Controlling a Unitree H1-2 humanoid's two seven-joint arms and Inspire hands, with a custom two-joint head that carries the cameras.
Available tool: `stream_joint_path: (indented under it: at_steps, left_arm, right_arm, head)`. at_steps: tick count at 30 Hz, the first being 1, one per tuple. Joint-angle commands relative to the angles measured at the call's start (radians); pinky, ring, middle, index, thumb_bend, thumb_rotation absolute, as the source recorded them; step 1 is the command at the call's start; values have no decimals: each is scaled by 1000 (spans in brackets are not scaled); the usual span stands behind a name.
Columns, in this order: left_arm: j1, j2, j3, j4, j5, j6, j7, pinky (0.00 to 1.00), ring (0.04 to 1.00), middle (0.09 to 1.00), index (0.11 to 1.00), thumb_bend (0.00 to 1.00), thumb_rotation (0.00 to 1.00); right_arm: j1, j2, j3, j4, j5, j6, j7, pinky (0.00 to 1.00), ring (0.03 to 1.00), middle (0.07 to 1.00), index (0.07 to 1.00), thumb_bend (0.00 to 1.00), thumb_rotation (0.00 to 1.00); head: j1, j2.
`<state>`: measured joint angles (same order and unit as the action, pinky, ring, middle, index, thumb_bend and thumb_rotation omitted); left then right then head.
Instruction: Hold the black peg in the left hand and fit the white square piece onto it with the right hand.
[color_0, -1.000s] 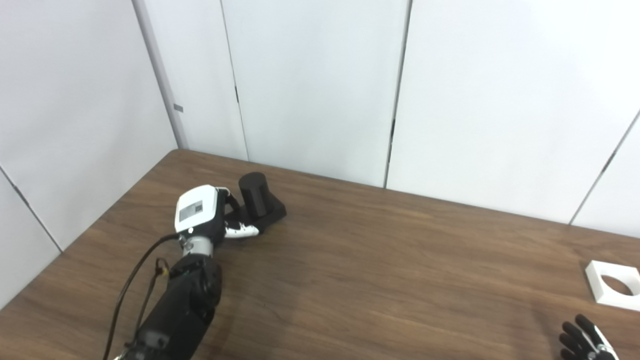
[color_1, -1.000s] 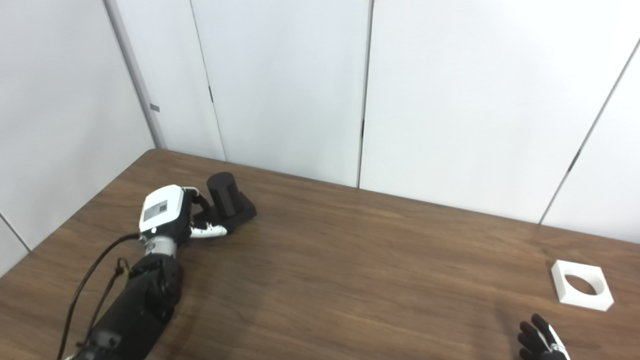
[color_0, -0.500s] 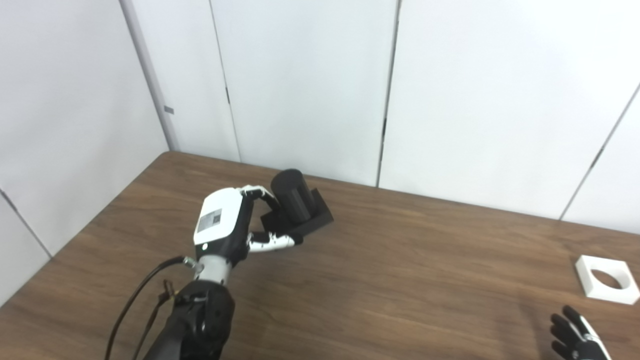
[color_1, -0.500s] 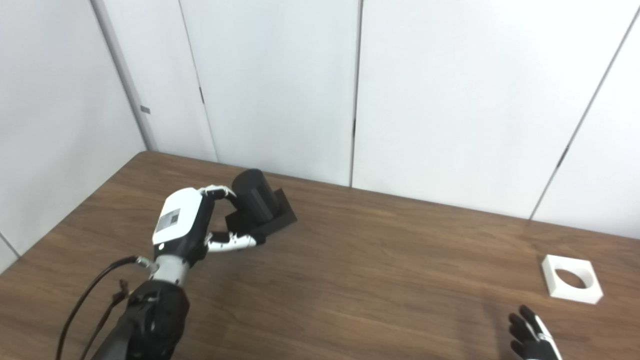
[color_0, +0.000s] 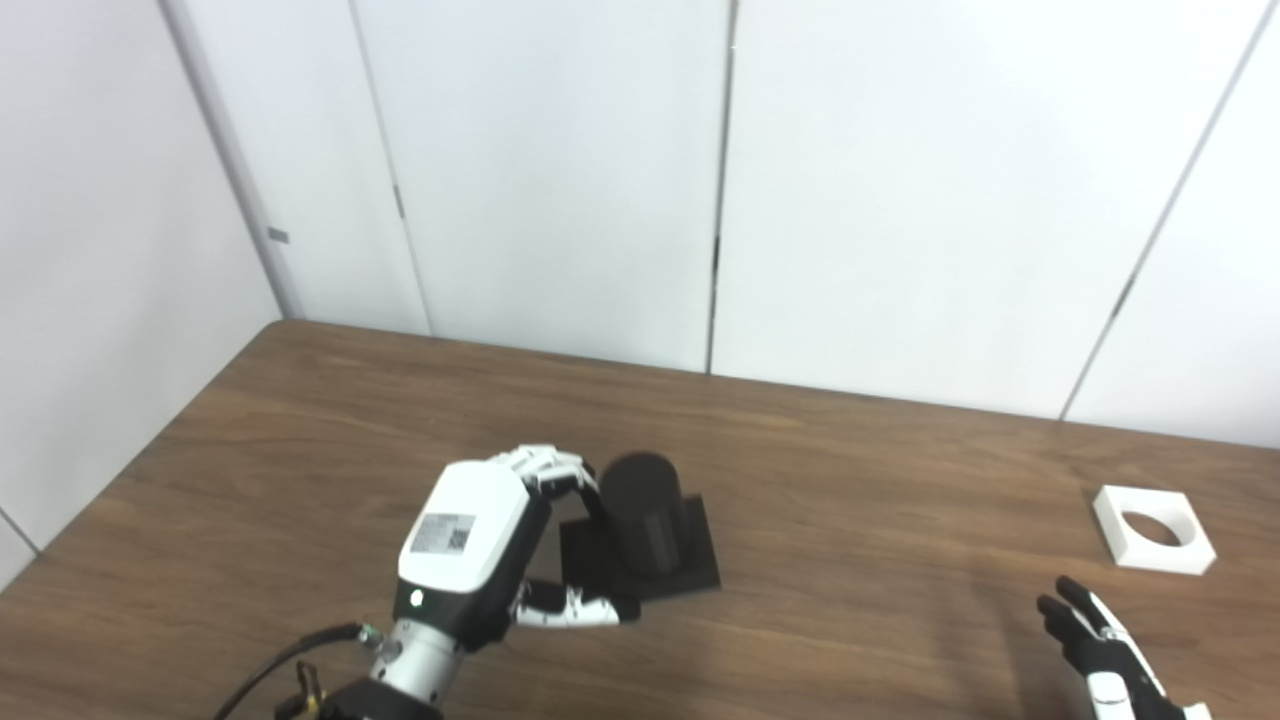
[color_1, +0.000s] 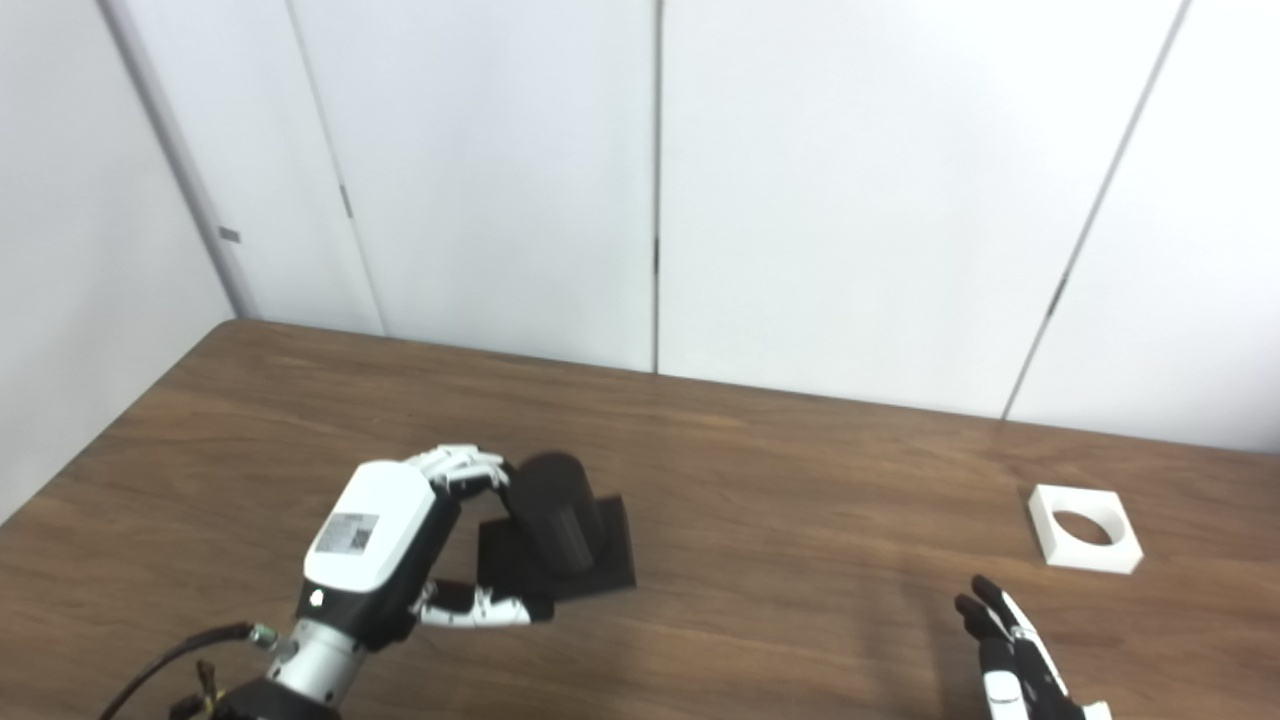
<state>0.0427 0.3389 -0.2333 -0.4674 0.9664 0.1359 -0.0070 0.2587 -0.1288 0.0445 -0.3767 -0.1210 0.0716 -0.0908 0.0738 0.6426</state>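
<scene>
The left robot hand (color_0: 470, 545), gripping the black peg (color_0: 645, 515), is carrying it inward above the tabletop (color_0: 850, 480); the spread, empty right robot hand (color_0: 1105, 650) is waiting near the white square piece (color_0: 1152, 516).

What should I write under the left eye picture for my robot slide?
Left hand holds the black peg; right hand waits open near the white piece.

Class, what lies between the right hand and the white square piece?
Only bare table lies between right hand and white square piece, in both eye views.
</scene>
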Motion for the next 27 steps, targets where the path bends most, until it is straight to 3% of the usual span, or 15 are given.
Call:
stream_joint_path:
  at_steps: [1, 6, 11, 16, 23, 27]
  left_arm:
    - [-1, 2, 3, -50, 33, -36, 0, 742, 779, 729, 487, 510, 58]
    - [39, -31, -32, -74, 100, -79, -30, 808, 786, 726, 487, 511, 57]
    - [73, -71, -67, -46, 144, -133, -21, 780, 769, 714, 486, 515, 53]
    - [99, -94, -107, -10, 159, -183, -26, 791, 767, 707, 486, 516, 50]
    - [116, -111, -136, 42, 140, -227, -17, 772, 756, 706, 486, 514, 50]
    - [125, -118, -139, 71, 134, -236, -22, 776, 757, 708, 486, 512, 50]
  right_arm:
    - [-1, 63, 2, -41, -2, -10, -14, 908, 876, 854, 884, 278, 1000]
    - [-4, 69, 0, -30, 13, -13, -19, 881, 870, 847, 874, 348, 1000]
    - [-4, 73, 5, -37, 1, 7, -29, 879, 859, 833, 865, 418, 1000]
    - [-8, 78, 11, -43, 1, 12, -40, 814, 836, 819, 855, 419, 1000]
    - [-12, 81, 12, -55, 21, 29, -39, 839, 840, 823, 861, 416, 1000]
    - [-16, 78, 17, -67, 9, 52, -40, 804, 833, 821, 861, 405, 1000]
  head:
    - [-6, 5]
    - [-37, 37]
    - [-59, 70]
    - [-75, 99]
    - [-86, 123]
    - [-91, 127]
